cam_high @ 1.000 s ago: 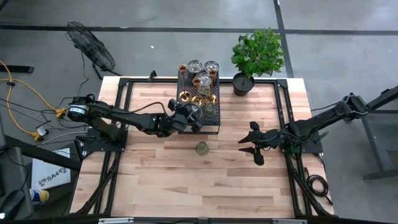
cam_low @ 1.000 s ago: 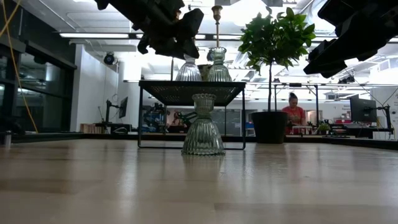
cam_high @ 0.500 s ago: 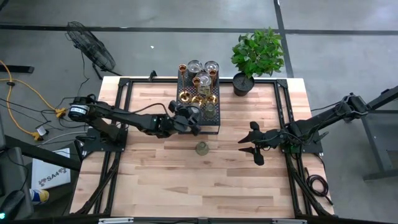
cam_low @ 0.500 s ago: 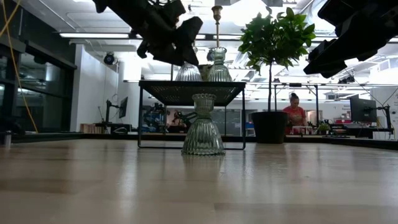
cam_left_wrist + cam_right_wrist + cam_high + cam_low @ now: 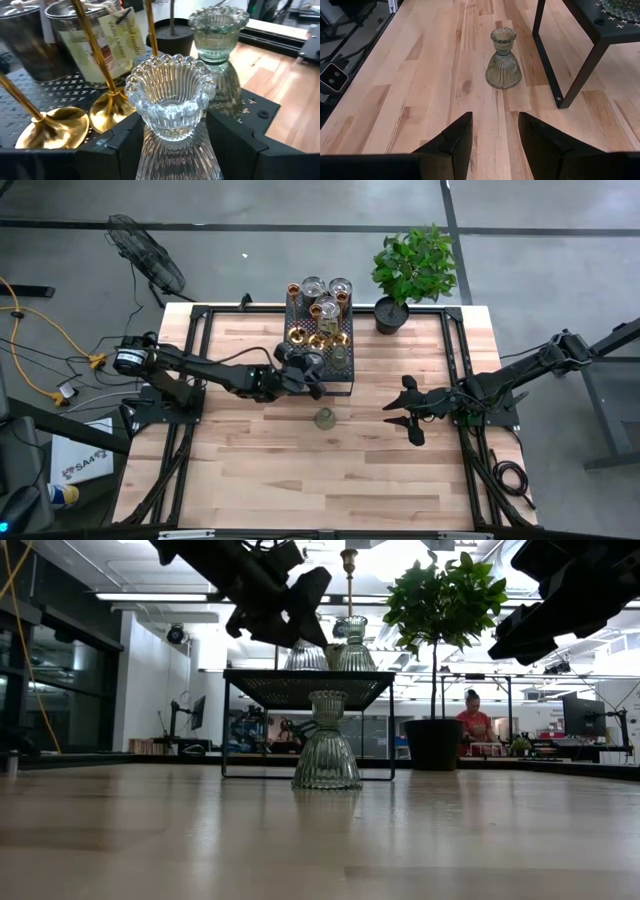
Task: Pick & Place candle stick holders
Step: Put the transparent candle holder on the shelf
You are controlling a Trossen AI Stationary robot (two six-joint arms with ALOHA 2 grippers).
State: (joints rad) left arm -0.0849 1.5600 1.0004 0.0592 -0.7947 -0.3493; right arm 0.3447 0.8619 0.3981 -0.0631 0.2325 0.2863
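Note:
A clear ribbed glass candle stick holder (image 5: 170,100) stands upright on the near left corner of the black perforated stand (image 5: 347,385). My left gripper (image 5: 308,370) is open, with one finger close on each side of its lower body. Beside it on the stand are a second glass holder (image 5: 217,30), brass-gold holders (image 5: 50,130) and silvery cups (image 5: 313,285). Another glass holder (image 5: 325,418) stands alone on the wooden table, in front of the stand. My right gripper (image 5: 408,420) hovers open to its right, holding nothing. My left gripper has its fingers (image 5: 235,145) level on either side of the glass holder's flared lower body (image 5: 175,155), coming from the table's left. The holder stands upright on the stand. I cannot tell whether the fingers touch it.
A green plant in a black pot (image 5: 410,270) stands at the stand's far right. The stand's thin legs (image 5: 585,65) leave a gap under its top. Bare wood lies toward the near edge. A person (image 5: 470,715) sits far behind the table.
My left gripper's fingers have spread a little wider about the glass holder on the stand, with the hand staying where it was. The holder stays upright on the stand.

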